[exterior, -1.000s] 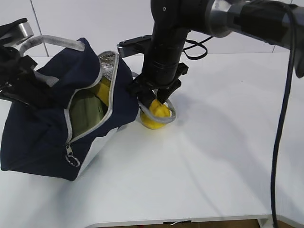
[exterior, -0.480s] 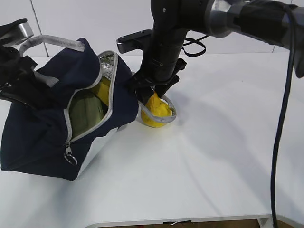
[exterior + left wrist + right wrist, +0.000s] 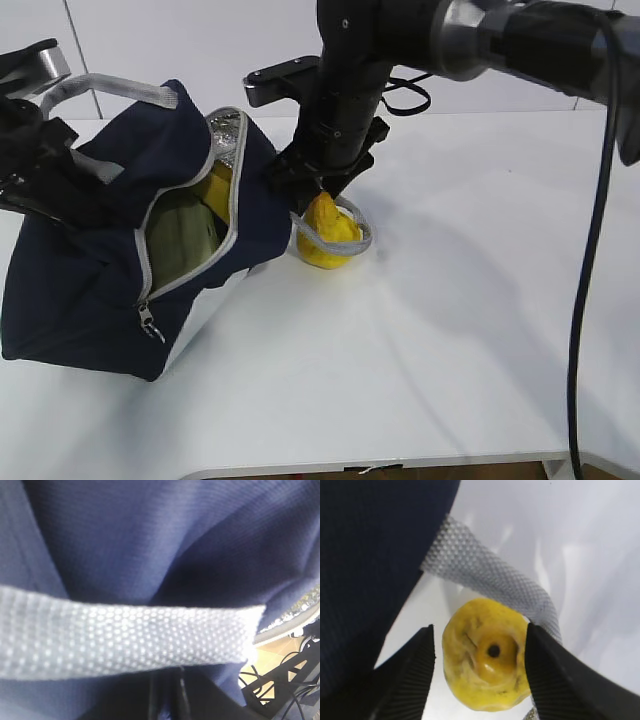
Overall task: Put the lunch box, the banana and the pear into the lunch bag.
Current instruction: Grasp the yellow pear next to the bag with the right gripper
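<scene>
Right hand (image 3: 479, 672) sits over the pear (image 3: 486, 661), fingers (image 3: 410, 680) spread to either side of it; a sliver of gap shows on the left, and the right pad looks to be at or just off the skin, so no firm pinch is evident. The pear stands on the worktop (image 3: 450, 330) just beside the lunch bag (image 3: 110, 270), near its open mouth. A grey webbing handle (image 3: 345, 240) of the bag loops round the pear (looks like it lies partly over the fruit in the exterior view).

Left hand (image 3: 40, 150) is pressed together on the bag's navy fabric just below the other handle at the far left, holding the mouth open. Lunch box (image 3: 185, 235) and banana (image 3: 218, 190) look already inside, green lid and yellow showing through the zipper gap.

Risks as I judge them:
- Closing on the pear may trap the webbing too, so a lift drags the bag or the strap peels the fruit out.
- The pear is round and smooth, so an off-centre squeeze could let it roll or pop sideways.
- The bag opening is narrow and slanted; the pear or arm could catch the zipper edge and drop outside.
- If the left hand's hold slackens, the mouth sags shut.
</scene>
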Controlling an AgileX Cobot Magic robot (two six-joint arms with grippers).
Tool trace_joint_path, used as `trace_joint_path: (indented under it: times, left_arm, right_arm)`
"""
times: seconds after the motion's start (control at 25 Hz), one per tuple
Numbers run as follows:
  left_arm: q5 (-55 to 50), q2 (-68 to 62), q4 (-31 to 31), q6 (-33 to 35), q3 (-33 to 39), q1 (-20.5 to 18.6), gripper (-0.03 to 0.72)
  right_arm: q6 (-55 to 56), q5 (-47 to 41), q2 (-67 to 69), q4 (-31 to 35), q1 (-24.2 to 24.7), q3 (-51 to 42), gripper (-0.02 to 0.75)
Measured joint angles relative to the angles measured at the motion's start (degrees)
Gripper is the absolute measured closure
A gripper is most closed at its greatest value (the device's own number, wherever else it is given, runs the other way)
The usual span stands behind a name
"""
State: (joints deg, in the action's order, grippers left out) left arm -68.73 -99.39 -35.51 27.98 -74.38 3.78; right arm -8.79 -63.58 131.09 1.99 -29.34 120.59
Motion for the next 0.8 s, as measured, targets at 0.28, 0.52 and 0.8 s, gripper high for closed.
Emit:
trace_joint_path:
  times: [0.28,0.52,0.8]
  left_arm:
    - [0.0,0.0,0.0,0.0,0.0,0.0,0.701]
    - [0.0,0.0,0.0,0.0,0.0,0.0,0.701]
    - [0.0,0.0,0.0,0.0,0.0,0.0,0.701]
  right_arm:
    - [0.0,0.2,0.91,-0.43,0.0,0.0,0.262]
    - [0.0,-0.27,0.91,-0.67,0.0,0.0,0.273]
    - [0.0,-1.64,1.01,-2.39,0.0,0.0,0.334]
